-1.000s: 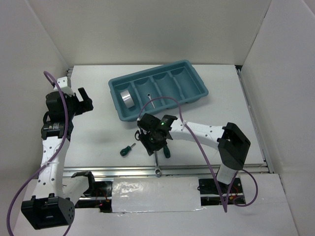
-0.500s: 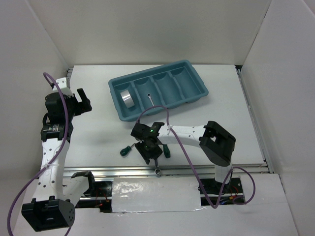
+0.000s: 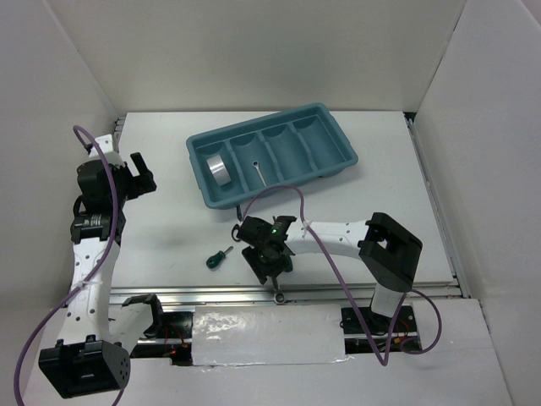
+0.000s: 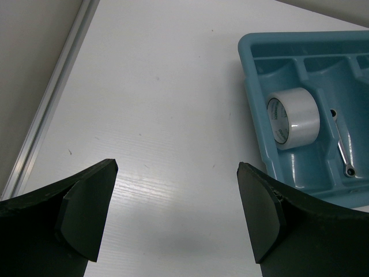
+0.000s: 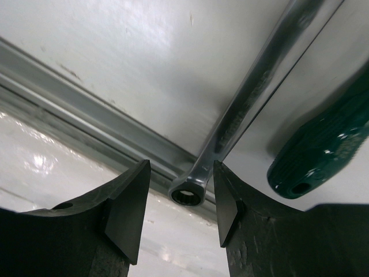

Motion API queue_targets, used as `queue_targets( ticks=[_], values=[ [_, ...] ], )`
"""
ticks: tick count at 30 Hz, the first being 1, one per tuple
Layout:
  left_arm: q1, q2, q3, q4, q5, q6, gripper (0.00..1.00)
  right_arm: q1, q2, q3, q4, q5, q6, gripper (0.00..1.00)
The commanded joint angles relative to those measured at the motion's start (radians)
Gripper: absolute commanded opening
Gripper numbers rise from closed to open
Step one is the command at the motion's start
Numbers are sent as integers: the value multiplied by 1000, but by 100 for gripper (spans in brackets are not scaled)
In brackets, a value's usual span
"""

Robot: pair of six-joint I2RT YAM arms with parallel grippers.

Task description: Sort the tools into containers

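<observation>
The teal tray (image 3: 287,183) lies at the back centre. The silver-grey tape roll (image 3: 218,169) stands in its leftmost compartment and the short wrench (image 3: 258,172) lies in the second. My right gripper (image 3: 270,264) is open and low at the table's near edge. Its jaws stand either side of the ring end of the long wrench (image 5: 253,98), without touching it. The long screwdriver's green handle (image 5: 323,150) lies just right of it. The stubby screwdriver (image 3: 218,258) lies to the left. My left gripper (image 3: 139,173) is open and empty at the left. The scissors are mostly hidden under my right gripper in the top view.
The aluminium rail (image 3: 203,293) runs along the table's near edge, and the wrench's ring end (image 3: 277,296) overhangs it. White walls enclose the table on three sides. In the left wrist view the tray (image 4: 252,86), the tape roll (image 4: 294,118) and the short wrench (image 4: 344,153) show at right.
My right gripper has moved toward the near edge, down along the long wrench to its ring end, now covering the long screwdriver in the top view. The left arm has barely moved.
</observation>
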Motion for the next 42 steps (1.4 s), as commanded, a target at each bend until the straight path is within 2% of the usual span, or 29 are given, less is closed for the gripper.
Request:
queue_targets(
  ticks=[1, 8, 14, 19, 27, 42],
  values=[
    [10, 2, -6, 45, 13, -17, 99, -14, 9, 72, 9, 107, 15, 56],
    [11, 17, 11, 45, 14, -12, 99, -86, 168, 198, -73, 121, 6, 51],
    [11, 22, 12, 45, 14, -12, 99, -138, 228, 241, -111, 167, 12, 48],
    [15, 23, 6, 54, 14, -9, 99, -152, 153, 198, -97, 133, -7, 48],
    [15, 37, -3, 63, 40, -23, 99, -138, 50, 132, -58, 165, -36, 49],
    [16, 30, 2, 57, 27, -6, 99, -166, 183, 172, -84, 119, -36, 46]
  ],
)
